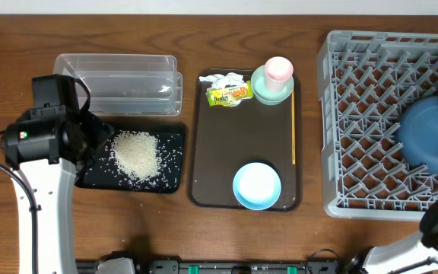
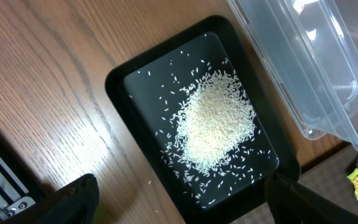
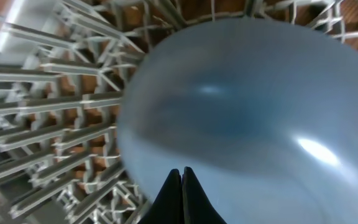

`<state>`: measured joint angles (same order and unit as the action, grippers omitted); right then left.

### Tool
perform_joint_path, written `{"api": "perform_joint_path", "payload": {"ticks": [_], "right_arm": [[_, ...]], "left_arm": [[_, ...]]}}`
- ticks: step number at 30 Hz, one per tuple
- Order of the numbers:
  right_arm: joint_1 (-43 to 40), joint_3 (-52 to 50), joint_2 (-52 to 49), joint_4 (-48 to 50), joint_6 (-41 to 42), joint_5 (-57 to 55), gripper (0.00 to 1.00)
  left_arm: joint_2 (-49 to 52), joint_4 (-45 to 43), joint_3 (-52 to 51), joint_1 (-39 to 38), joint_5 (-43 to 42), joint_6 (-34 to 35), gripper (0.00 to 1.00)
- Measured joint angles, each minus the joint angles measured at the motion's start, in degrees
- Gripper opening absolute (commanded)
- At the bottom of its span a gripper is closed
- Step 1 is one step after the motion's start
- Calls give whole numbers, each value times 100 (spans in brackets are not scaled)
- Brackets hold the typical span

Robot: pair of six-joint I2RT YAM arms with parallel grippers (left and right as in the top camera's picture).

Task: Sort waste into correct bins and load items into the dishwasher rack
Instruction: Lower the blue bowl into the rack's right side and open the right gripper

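Reading the overhead view as a dial, I find the dishwasher rack at 3 o'clock on the table. The large dark-blue bowl lies dome-up on the pegs at the rack's own 3 o'clock edge. My right gripper has its fingers pressed together with nothing between them, pointed at the bowl's outer surface; I cannot tell whether they touch it. At 9 o'clock the black tray holds the rice heap, with stray grains scattered around it. The clear container sits just beside the tray at its 12 o'clock. My left gripper hangs over the tray with its jaws spread wide, holding nothing. The brown serving tray occupies the centre. On it, at 12 o'clock, lie the yellow wrapper and the crumpled tissue, touching. At 1 o'clock the pink cup stands inside the mint-green bowl, and at 6 o'clock is the light-blue bowl, upright.
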<state>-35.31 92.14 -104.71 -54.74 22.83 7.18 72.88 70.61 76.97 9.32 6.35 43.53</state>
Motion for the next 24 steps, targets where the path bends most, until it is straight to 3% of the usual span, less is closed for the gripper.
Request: {"api": "perform_joint_path", "payload": {"ticks": [10,19,24], "right_arm": [[-26,94,-291,-52,289,-737,1],[-299,872,-284,-1010,472,-1239,1],[-280,1060,-70,-1342,411,-918,1]], "left_arm": [[0,2,0,0,0,0,88],[0,2,0,0,0,0,88],[0,2,0,0,0,0,88]]}}
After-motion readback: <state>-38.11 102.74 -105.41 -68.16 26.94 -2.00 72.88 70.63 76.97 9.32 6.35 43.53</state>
